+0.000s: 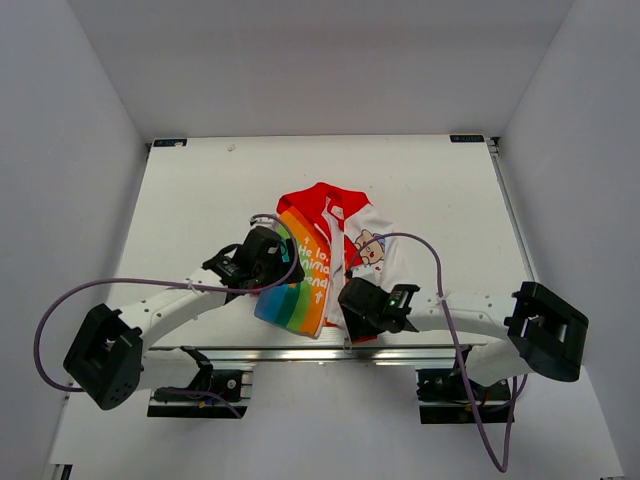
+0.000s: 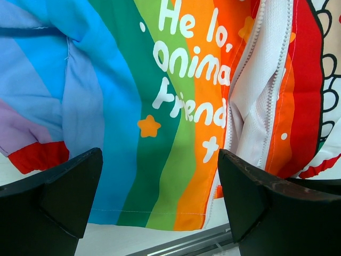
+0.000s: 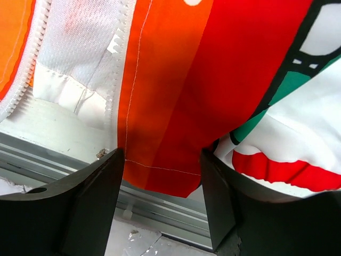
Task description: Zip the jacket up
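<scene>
White table (image 1: 200, 190), aluminium rail (image 1: 300, 353) along its near edge. Jacket (image 1: 320, 250) lies on it near centre, front unzipped, red hood toward far side, rainbow hem reaching the rail.

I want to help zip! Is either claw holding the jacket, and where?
Neither holds it. The left gripper is wide open; the right gripper, open too, straddles the jacket hem.

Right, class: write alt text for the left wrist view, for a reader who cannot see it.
A rainbow-striped jacket with white lettering fills the view, its zipper open, white lining showing between. The open left tool frames the hem, a dark finger at each lower corner.
</scene>
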`<state>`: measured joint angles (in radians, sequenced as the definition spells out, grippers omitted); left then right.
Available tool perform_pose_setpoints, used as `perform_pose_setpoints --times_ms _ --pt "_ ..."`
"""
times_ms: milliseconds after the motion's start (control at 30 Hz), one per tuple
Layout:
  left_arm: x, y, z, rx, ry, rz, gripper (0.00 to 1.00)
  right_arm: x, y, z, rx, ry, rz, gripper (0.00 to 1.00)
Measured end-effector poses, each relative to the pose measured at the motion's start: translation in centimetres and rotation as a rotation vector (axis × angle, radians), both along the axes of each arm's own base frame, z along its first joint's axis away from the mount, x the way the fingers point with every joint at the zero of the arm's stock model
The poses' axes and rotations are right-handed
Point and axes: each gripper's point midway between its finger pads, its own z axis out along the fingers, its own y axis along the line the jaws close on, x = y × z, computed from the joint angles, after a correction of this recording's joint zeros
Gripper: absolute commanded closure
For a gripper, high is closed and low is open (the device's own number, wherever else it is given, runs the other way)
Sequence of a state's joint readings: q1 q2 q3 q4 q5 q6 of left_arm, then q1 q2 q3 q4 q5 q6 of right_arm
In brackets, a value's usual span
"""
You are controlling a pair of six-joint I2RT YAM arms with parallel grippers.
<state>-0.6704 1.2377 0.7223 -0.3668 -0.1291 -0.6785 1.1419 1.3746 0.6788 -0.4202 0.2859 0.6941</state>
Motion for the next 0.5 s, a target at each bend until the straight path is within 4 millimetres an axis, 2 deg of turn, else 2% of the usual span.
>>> perform_pose_setpoints --times_ms 333,500 --pt "-0.2 0.1 -0.2 0.0 0.007 0.0 0.02 -0.5 0.0 0.2 -0.037 -0.026 0.003 0.34" --pt "-0.3 0.0 -0.3 -0.004 0.01 -0.006 0.02 -1.2 1.5 1.1 -0.048 -0.048 0.023 0.34"
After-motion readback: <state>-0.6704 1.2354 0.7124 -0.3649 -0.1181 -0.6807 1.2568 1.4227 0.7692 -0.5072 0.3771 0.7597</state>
